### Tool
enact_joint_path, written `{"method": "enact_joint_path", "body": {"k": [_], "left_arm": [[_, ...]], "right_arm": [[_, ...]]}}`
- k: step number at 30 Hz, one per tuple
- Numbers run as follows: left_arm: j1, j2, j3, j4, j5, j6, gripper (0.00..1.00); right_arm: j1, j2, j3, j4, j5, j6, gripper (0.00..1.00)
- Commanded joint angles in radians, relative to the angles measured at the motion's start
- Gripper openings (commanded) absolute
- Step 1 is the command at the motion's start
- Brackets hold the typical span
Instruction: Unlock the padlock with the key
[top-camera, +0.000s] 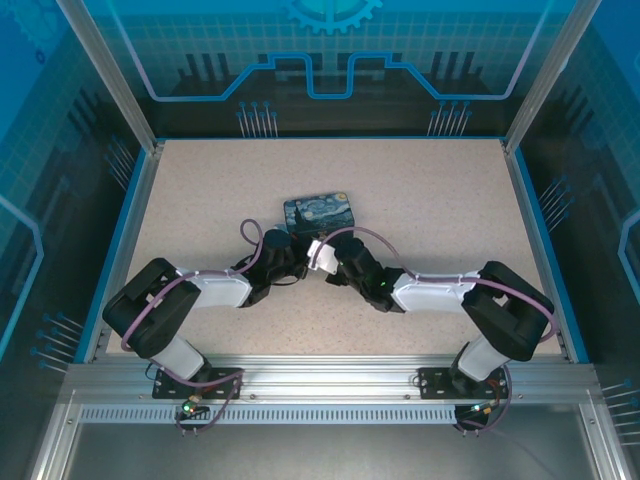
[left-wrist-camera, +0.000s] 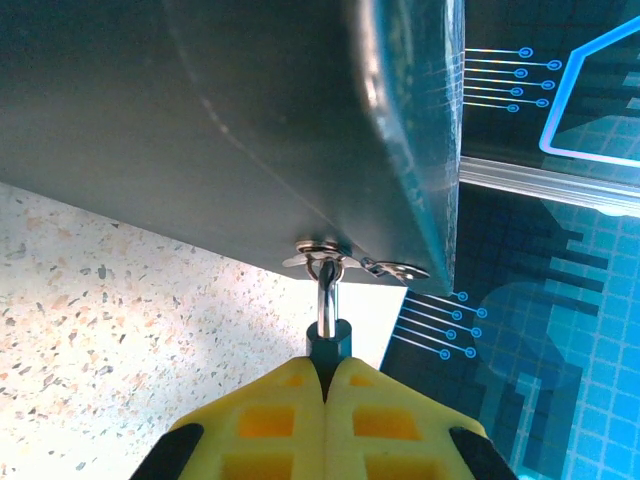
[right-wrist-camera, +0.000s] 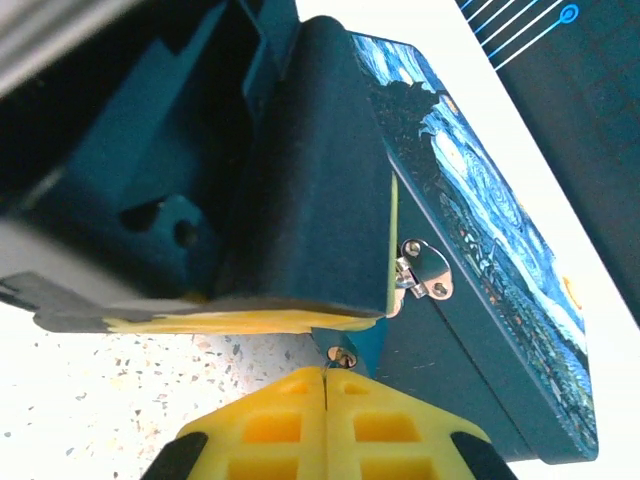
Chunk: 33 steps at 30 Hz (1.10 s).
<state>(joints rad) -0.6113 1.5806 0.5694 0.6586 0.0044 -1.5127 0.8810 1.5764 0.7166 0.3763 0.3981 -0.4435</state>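
**Desk:** Where is the tin (top-camera: 320, 212)?

**Photographer:** Near the middle of the table (top-camera: 440, 200), about halfway between the left and right edges. Its painted lid faces up, blue swirls with touches of yellow. Both arms reach in from the near edge and meet at the tin's near side.

**Desk:** And the padlock (left-wrist-camera: 328, 343)?

**Photographer:** At that same near side. Its thin shackle (left-wrist-camera: 326, 300) runs through a small metal ring (left-wrist-camera: 320, 250) on the tin's rim. Its dark body sits between the yellow fingers of the left gripper (left-wrist-camera: 325, 372), which is clenched on it.

**Desk:** The right gripper (right-wrist-camera: 328, 380)?

**Photographer:** Its fingers are pressed together, close up against the left one's. A tiny piece of metal pokes out of the seam. By its look it is the key (right-wrist-camera: 338, 356), pinched there and touching the padlock's bottom end. How far it sits in the lock is too small to tell.

**Desk:** Anything else in shot?

**Photographer:** A silver latch (right-wrist-camera: 425, 270) on the tin's side, just beside the padlock, caught from the right wrist. The speckled tabletop shows pale beneath both grippers
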Motion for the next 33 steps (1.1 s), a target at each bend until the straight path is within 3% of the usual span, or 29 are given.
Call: {"method": "enact_joint_path", "body": {"k": [1, 9, 15, 20, 24, 28, 33], "left_arm": [[0.002, -0.026, -0.004, 0.061, 0.013, -0.001, 0.0], [0.001, -0.025, -0.005, 0.06, 0.013, -0.001, 0.0], [0.002, -0.024, -0.008, 0.054, 0.007, 0.002, 0.0], [0.002, -0.022, -0.02, 0.044, -0.004, 0.009, 0.0], [0.005, -0.013, -0.047, 0.043, -0.011, 0.012, 0.0], [0.01, 0.02, -0.073, 0.077, -0.004, -0.003, 0.0], [0.01, 0.061, -0.08, 0.088, 0.006, -0.006, 0.0]], "right_arm": [[-0.037, -0.015, 0.017, -0.09, -0.047, 0.138, 0.0], [-0.088, -0.004, 0.004, -0.092, -0.182, 0.34, 0.0], [-0.094, 0.001, -0.003, -0.09, -0.201, 0.352, 0.0], [-0.119, -0.059, -0.033, -0.132, -0.251, 0.356, 0.3], [-0.193, -0.152, -0.069, -0.182, -0.392, 0.418, 0.45], [-0.277, -0.225, -0.091, -0.238, -0.532, 0.503, 0.53], [-0.312, -0.23, -0.086, -0.315, -0.509, 0.574, 0.53]]}}
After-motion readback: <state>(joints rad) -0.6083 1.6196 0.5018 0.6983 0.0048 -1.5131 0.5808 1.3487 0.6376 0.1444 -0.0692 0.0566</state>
